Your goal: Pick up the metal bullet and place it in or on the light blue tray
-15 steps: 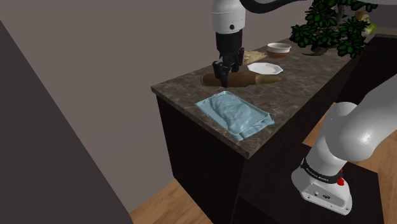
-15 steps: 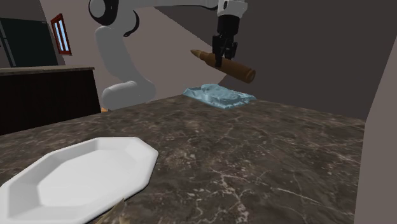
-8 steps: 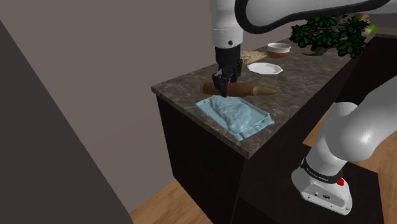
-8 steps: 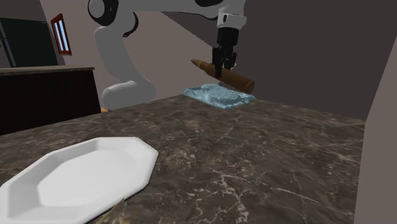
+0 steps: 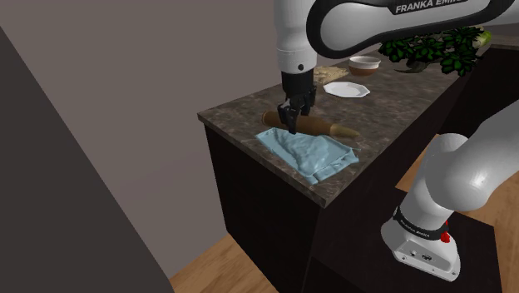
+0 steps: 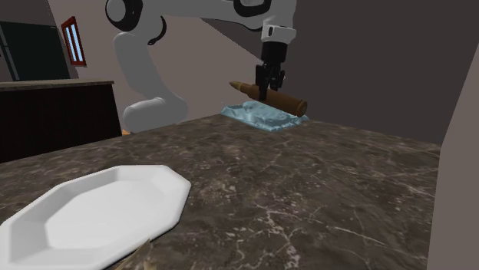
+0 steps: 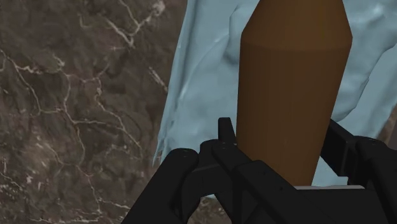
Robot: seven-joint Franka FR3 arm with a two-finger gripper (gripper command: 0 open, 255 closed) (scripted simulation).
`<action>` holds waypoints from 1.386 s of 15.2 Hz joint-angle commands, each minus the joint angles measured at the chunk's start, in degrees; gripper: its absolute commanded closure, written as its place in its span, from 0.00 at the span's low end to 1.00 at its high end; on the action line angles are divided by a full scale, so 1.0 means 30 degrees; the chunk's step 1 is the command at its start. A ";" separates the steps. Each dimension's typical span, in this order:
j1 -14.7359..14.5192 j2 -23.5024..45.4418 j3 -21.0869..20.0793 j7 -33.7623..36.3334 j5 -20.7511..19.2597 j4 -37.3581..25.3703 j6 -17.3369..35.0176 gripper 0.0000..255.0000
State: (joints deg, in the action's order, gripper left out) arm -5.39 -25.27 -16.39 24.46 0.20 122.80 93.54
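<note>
Dark veined marble countertop (image 5: 399, 104) carries the light blue tray (image 5: 320, 158) near its front edge, and the brown bullet (image 5: 323, 126) hangs level and low over the tray's far side. Whether it touches yet is unclear. Gripper (image 5: 291, 116) pinches the bullet across its body from above, probably so it can be set down flat without rolling off.

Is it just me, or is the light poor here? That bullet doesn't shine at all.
Wrist view: the brown bullet is flatly shaded, no glint, clasped by the black gripper above the light blue tray. Shoulder view: dim, the counter dark. Second exterior view: the white plate is brightest.
</note>
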 commanded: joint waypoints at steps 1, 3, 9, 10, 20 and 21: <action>-0.0002 0.0002 -0.0002 0.0000 0.0005 0.0023 0.0017 1.00; -0.0003 0.0002 -0.0001 0.0001 0.0005 0.0023 0.0017 1.00; -0.0003 0.0002 -0.0001 0.0001 0.0005 0.0023 0.0017 0.00; 0.0012 0.0133 -0.0021 0.0024 -0.0019 -0.0729 -0.0607 0.00; 0.0064 0.0633 -0.0107 0.0115 -0.0109 -0.2954 -0.2348 0.00; 0.0064 0.0633 -0.0107 0.0115 -0.0109 -0.2954 -0.2348 0.00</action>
